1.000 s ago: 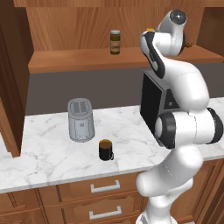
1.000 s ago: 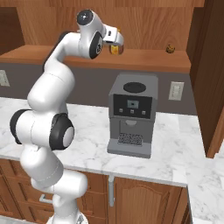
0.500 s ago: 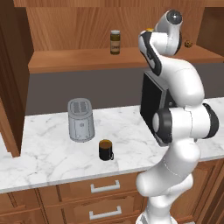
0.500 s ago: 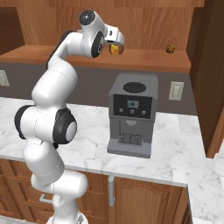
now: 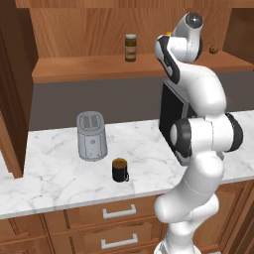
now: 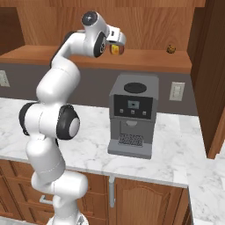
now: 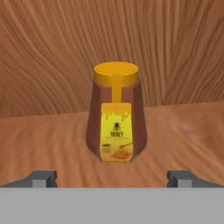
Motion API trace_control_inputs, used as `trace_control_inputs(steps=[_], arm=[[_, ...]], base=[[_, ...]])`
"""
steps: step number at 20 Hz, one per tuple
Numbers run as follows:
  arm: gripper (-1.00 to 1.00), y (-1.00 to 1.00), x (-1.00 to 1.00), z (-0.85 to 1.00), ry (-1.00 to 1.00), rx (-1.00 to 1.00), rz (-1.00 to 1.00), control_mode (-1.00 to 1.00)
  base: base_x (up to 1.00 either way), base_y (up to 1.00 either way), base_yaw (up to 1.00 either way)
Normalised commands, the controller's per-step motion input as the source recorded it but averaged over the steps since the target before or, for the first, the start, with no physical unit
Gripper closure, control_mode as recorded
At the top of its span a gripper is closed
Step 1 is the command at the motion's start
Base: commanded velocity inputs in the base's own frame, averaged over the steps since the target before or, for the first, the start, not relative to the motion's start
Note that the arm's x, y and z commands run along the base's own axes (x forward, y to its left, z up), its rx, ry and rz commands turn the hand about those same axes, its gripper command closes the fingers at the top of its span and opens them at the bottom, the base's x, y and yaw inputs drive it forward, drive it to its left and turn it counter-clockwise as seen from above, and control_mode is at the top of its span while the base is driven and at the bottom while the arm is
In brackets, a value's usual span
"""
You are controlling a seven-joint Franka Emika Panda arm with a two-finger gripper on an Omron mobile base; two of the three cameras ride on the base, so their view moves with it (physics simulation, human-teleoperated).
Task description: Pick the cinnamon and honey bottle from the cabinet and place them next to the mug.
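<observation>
With jaws spread wide and empty, the gripper (image 7: 112, 178) faces the honey bottle (image 7: 115, 118) upright on the cabinet (image 5: 99, 69) shelf; an off-centre approach could topple it.

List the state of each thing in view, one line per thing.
Amber honey bottle with yellow cap: upright on the cabinet shelf, capped, not gripped.
Brown cinnamon jar with pale lid: upright on the wooden shelf, lidded.
Dark mug: upright on the marble counter.
Hand: open, facing the honey bottle.
</observation>
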Motion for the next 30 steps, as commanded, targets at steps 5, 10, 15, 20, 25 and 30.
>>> trace_control_inputs(steps=[5, 10, 15, 20, 25, 30], arm=[[-1.0, -0.08, 0.12, 0.0, 0.0, 0.0, -0.01, -1.0], [-1.0, -0.02, 0.14, 0.0, 0.0, 0.0, -0.01, -1.0], [-1.0, 0.0, 0.19, 0.0, 0.0, 0.0, 0.0, -1.0], [-1.0, 0.0, 0.19, 0.0, 0.0, 0.0, -0.01, -1.0], [-1.0, 0.0, 0.12, 0.0, 0.0, 0.0, -0.01, -1.0], [-1.0, 0.0, 0.1, 0.0, 0.0, 0.0, -0.02, -1.0]], base=[[0.0, 0.0, 0.0], [0.0, 0.0, 0.0], [0.0, 0.0, 0.0], [0.0, 0.0, 0.0], [0.0, 0.0, 0.0], [0.0, 0.0, 0.0]])
